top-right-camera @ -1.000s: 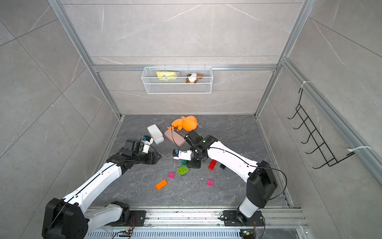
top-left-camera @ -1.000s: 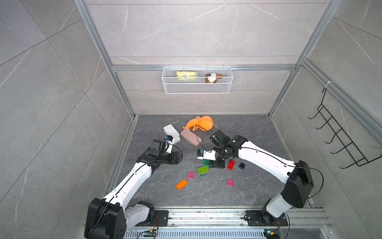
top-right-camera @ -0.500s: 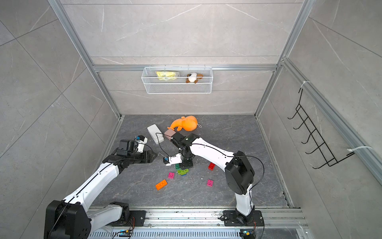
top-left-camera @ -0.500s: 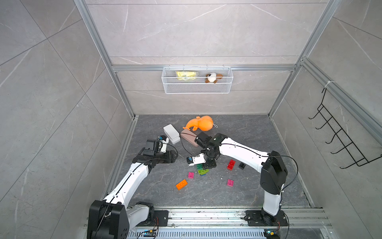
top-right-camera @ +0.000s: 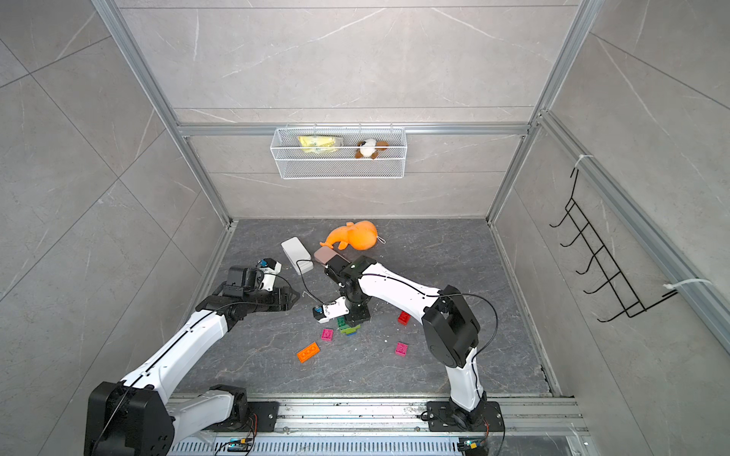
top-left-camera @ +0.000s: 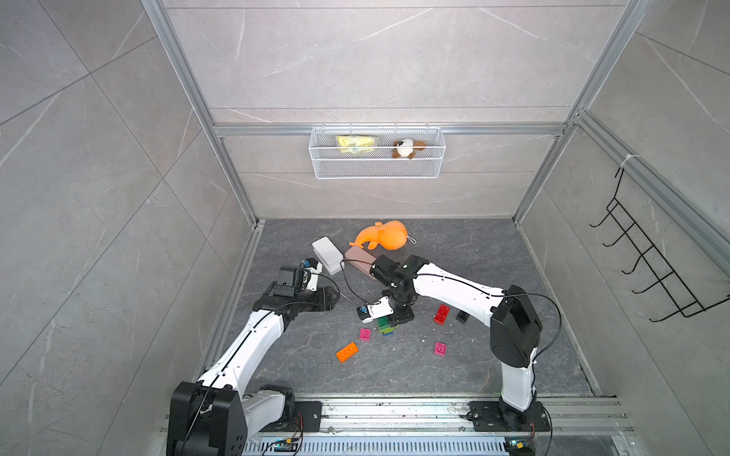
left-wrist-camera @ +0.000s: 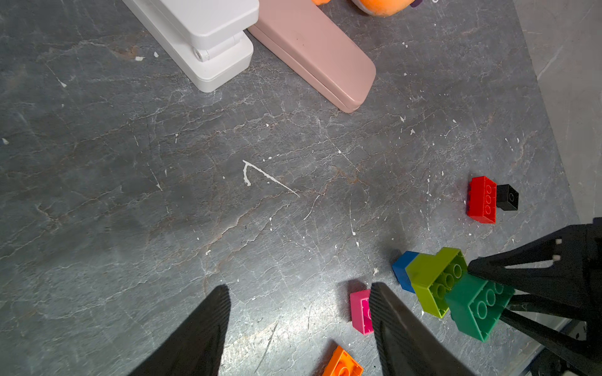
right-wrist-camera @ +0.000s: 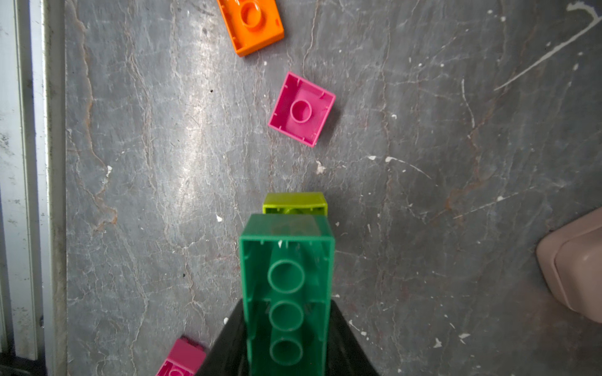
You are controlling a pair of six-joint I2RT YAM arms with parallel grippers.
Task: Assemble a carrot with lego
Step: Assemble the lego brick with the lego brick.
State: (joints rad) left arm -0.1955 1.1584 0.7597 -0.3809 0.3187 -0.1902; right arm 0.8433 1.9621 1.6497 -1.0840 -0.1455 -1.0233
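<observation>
Mostly hidden behind dark green brick [right-wrist-camera: 286, 286]: lime brick [right-wrist-camera: 294, 201].

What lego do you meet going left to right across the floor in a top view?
orange brick → pink brick → green stack → red brick → black brick. Second pink brick skipped: it lines up with the red one.

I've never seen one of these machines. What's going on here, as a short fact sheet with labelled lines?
right claw: shut on the dark green brick, which is held above a lime brick and a blue brick
left claw: open, holding nothing, over bare floor
loose pieces: orange plate, pink bricks, red brick, black brick
other things: white case, pink case, orange plush toy
carrot: only partly built
</observation>
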